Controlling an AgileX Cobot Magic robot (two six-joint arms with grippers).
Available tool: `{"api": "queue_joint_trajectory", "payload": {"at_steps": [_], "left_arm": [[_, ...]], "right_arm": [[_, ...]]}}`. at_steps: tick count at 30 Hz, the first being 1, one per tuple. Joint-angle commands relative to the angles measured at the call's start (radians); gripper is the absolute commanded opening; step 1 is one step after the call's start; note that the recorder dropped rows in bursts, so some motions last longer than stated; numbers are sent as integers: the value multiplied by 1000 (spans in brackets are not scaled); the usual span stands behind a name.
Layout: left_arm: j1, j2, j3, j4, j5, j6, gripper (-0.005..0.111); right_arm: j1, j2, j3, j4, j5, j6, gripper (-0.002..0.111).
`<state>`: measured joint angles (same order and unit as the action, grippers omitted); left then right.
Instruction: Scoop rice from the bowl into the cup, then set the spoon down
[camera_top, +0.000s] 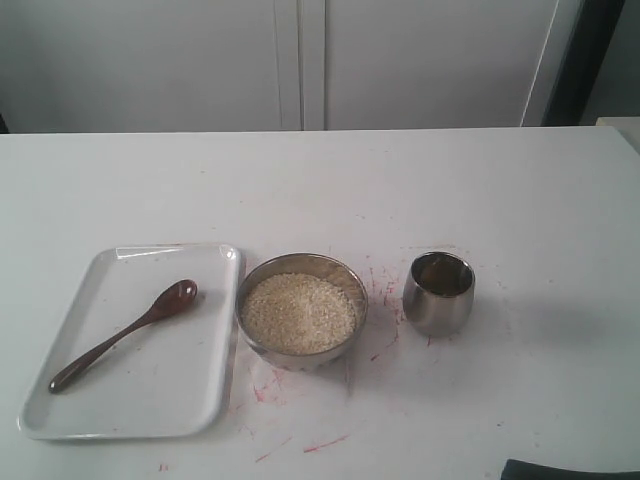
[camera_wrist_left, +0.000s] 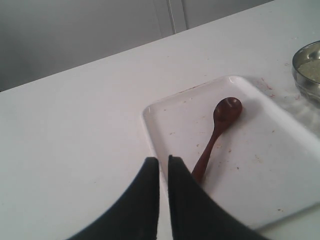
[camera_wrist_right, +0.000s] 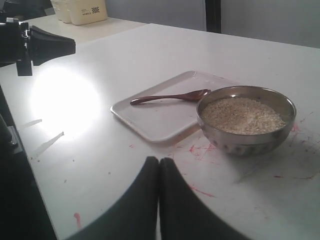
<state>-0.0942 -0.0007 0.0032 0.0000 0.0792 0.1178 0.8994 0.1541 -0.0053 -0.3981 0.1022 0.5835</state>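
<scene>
The dark wooden spoon (camera_top: 122, 339) lies on the white tray (camera_top: 150, 395) at the left, its oval end towards the bowl. The steel bowl (camera_top: 300, 262) stands in the middle, full of rice (camera_top: 298, 312). The shiny steel cup (camera_top: 438, 293) stands to its right, apart from it. My left gripper (camera_wrist_left: 163, 159) hovers off to the side of the tray, jaws nearly together with nothing between them. My right gripper (camera_wrist_right: 159, 160) is shut and empty above the table, short of the bowl (camera_wrist_right: 250, 141). The cup is outside both wrist views.
Red scribble marks (camera_top: 325, 442) cover the white table around the bowl. A dark edge (camera_top: 570, 470) shows at the bottom right corner of the exterior view. Cream containers (camera_wrist_right: 82, 11) sit at the far table end, and part of my dark left gripper (camera_wrist_right: 30, 45) shows beside it.
</scene>
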Motion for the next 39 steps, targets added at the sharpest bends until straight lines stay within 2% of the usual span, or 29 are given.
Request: {"api": "queue_joint_trajectory", "payload": {"at_steps": [1, 10, 24, 39], "left_arm": [[2, 1, -3, 0, -3, -5, 14], [2, 1, -3, 0, -3, -5, 14], [2, 1, -3, 0, -3, -5, 14], [2, 1, -3, 0, -3, -5, 14]], "right_arm": [[-16, -5, 5, 2, 4, 4, 0], [-210, -13, 5, -6, 21, -14, 0], [-617, -13, 5, -6, 90, -19, 0], [-836, -13, 5, -6, 148, -118, 0]]}}
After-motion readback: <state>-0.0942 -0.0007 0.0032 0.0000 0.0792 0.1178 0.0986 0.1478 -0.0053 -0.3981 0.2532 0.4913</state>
